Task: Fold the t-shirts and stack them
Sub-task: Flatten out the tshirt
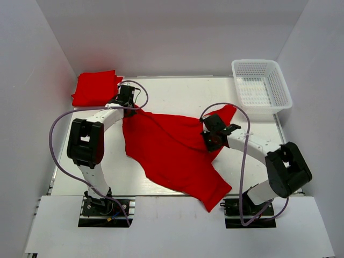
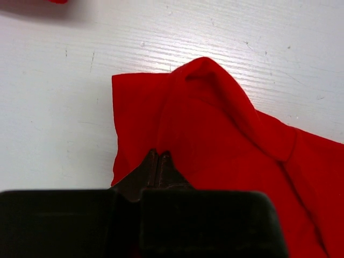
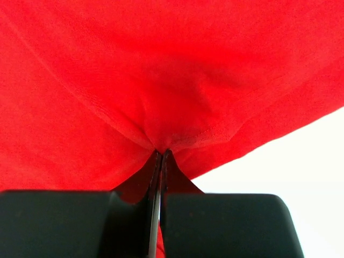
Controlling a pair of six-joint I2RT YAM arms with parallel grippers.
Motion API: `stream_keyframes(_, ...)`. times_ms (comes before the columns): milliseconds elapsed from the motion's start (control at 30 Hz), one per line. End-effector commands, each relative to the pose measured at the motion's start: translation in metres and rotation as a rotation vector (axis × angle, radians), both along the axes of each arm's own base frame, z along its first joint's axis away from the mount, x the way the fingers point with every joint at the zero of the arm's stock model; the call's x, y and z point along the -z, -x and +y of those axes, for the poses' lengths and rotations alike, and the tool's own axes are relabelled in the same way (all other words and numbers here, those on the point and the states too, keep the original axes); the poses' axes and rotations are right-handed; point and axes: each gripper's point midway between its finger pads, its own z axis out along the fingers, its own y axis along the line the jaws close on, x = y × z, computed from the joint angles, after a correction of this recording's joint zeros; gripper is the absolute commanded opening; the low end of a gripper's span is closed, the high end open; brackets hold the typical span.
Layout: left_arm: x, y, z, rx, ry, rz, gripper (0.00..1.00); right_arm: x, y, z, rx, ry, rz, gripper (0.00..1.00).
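We count one folded t-shirt done, lying at far left corner of bench; second t-shirt rumpled mid-bench, left fingers pinching its far corner, right fingers pinching its right edge; fold and stack left for us

plain white panel walls enclose a flat white tabletop at nine, twelve and three o'clock; a white board spans the six o'clock edge. light is soft and even.

rumpled red t-shirt spread out centrally — folded t-shirt at far-left corner.
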Motion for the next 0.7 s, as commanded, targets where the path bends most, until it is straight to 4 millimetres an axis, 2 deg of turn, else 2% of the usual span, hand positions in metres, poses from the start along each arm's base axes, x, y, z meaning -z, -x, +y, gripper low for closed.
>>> stream_keyframes(0,-0.047,-0.002,0.003,0.002,0.01,-0.108,0.0,-0.065,-0.04,0.011,0.038,-0.081,-0.225,0.0)
stream_keyframes(67,-0.06,-0.002,0.003,0.002,0.017,-0.136,0.0,-0.081,-0.048,0.008,0.061,-0.072,-0.288,0.0)
stream_keyframes(100,-0.068,-0.002,0.003,0.002,0.021,-0.153,0.0,-0.099,-0.055,0.006,0.082,-0.089,-0.337,0.0)
stream_keyframes(167,-0.1,0.003,0.009,-0.006,0.016,-0.224,0.0,-0.147,-0.078,-0.008,0.198,-0.081,-0.509,0.0)
stream_keyframes(200,-0.1,0.003,0.009,-0.006,0.016,-0.224,0.0,-0.156,-0.081,-0.013,0.223,-0.07,-0.54,0.0)
stream_keyframes(233,-0.11,0.005,0.009,-0.001,0.015,-0.247,0.0,-0.169,-0.087,-0.022,0.268,-0.054,-0.589,0.0)
stream_keyframes(267,-0.129,0.011,0.013,-0.002,0.012,-0.288,0.0,-0.183,-0.089,-0.027,0.294,-0.063,-0.632,0.0)
stream_keyframes(300,-0.141,0.013,0.013,-0.003,0.018,-0.316,0.0,-0.212,-0.098,-0.031,0.338,-0.083,-0.711,0.0)
stream_keyframes(333,-0.153,0.016,0.014,0.002,0.018,-0.343,0.0,-0.23,-0.099,-0.041,0.379,-0.083,-0.762,0.0)
stream_keyframes(367,-0.18,0.024,0.018,-0.009,0.026,-0.407,0.0,-0.243,-0.101,-0.044,0.382,-0.075,-0.801,0.0)
stream_keyframes(467,-0.222,0.037,0.023,0.007,0.024,-0.515,0.0,-0.313,-0.103,-0.067,0.465,-0.077,-0.962,0.0)
stream_keyframes(500,-0.251,0.049,0.026,0.008,0.033,-0.591,0.0,-0.325,-0.102,-0.071,0.477,-0.078,-0.989,0.0)
stream_keyframes(533,-0.268,0.056,0.027,0.006,0.042,-0.632,0.0,-0.342,-0.098,-0.08,0.512,-0.08,-1.03,0.0)
stream_keyframes(567,-0.282,0.062,0.03,0.012,0.038,-0.672,0.0,-0.368,-0.094,-0.088,0.526,-0.074,-1.083,0.0)
stream_keyframes(600,-0.304,0.07,0.031,0.008,0.05,-0.725,0.0,-0.382,-0.089,-0.094,0.544,-0.089,-1.115,0.0)
stream_keyframes(633,-0.332,0.085,0.033,0.027,0.055,-0.799,0.0,-0.405,-0.082,-0.102,0.554,-0.093,-1.17,0.0)
stream_keyframes(667,-0.346,0.094,0.036,0.03,0.051,-0.834,0.0,-0.424,-0.076,-0.107,0.564,-0.112,-1.208,0.0)
